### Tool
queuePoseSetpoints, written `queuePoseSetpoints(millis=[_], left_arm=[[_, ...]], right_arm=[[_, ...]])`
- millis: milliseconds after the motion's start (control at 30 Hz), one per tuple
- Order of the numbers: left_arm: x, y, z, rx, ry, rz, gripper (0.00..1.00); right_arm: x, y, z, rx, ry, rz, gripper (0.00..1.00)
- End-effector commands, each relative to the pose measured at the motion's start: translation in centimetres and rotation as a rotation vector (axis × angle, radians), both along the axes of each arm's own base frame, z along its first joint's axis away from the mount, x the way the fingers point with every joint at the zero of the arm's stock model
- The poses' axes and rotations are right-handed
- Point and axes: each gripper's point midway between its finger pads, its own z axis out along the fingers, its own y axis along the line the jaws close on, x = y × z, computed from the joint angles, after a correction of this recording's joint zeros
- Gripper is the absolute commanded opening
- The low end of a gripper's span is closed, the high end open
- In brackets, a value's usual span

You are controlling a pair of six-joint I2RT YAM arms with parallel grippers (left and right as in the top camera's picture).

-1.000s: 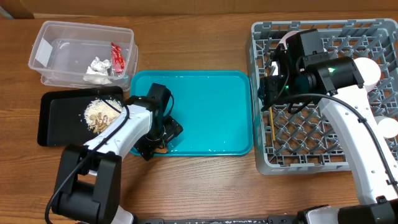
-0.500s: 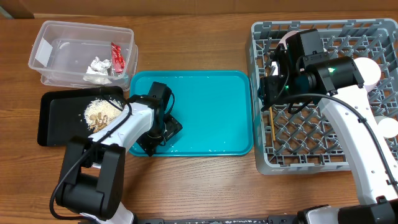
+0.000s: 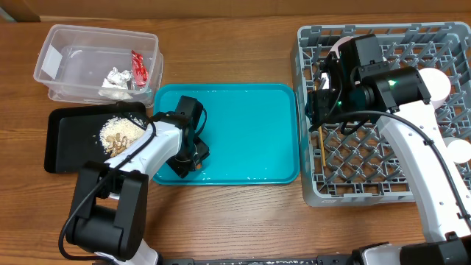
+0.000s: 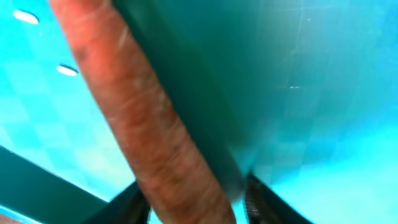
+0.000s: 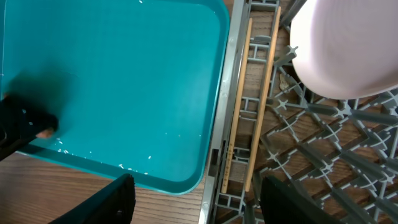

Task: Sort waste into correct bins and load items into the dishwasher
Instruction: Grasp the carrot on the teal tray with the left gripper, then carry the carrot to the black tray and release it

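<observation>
wooden desk [image 3: 235,221] fills the overhead view, with the teal tray [image 3: 250,125] in the middle. the left gripper [image 3: 188,156] sits low over the tray's lower-left corner. the black tray [image 3: 66,143] with food scraps [image 3: 118,132] lies just to its upper left, and the clear tub [image 3: 96,33] is further up. the right gripper [image 3: 324,110] hangs over the dish rack [image 3: 368,184] at the right, well apart from both bins, so the left arm is the nearer one.

left wrist view: the carrot piece [image 4: 143,124] fills the frame, its long axis running from upper left down to between the fingers [image 4: 127,202]. whether they pinch it i cannot tell.

right wrist view: the jaws stand wide and empty above two chopsticks [image 5: 239,106] lying lengthwise along the rack's left edge, with a white bowl [image 5: 342,50] at upper right.
</observation>
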Motion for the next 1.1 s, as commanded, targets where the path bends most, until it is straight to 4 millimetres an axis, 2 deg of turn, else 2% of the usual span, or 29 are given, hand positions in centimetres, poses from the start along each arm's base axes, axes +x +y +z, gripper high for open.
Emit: queuePoseSetpoints(millis=[0,167,333,533,633,800,933,1067], left_arm=[[-0.7,1.2,-1.3,0.048,0.028,0.013,0.4],[-0.7,1.3,-1.3,0.047,0.03,0.015,0.36],[-0.9,1.4,-1.3,0.048,0.037,-0.026,0.15],[-0.9,1.5,-1.2,0.049,0.04,-0.069,0.04],[-0.4,1.8,-0.5,0.052,0.037,-0.079,0.04],[2.2,2.8,2.7,0.065,-0.033,-0.13,0.04],[4.4,5.4,7.1,0.143,-0.119,-0.092,0.04],[6.1,8.3,10.6,0.163,-0.209,-0.039,0.04]], right_arm=[[0.0,0.1,0.2,0.005,-0.009,0.009,0.67],[0.0,0.1,0.2,0.005,-0.009,0.009,0.67],[0.0,0.1,0.2,0.005,-0.008,0.009,0.67],[0.0,0.1,0.2,0.005,-0.009,0.009,0.67],[0.1,0.1,0.2,0.004,-0.009,0.01,0.67],[0.1,-0.1,0.2,-0.007,-0.012,0.005,0.67],[0.2,-0.3,0.2,-0.019,-0.014,0.0,0.67],[0.2,-0.3,0.2,-0.02,-0.014,0.0,0.67]])
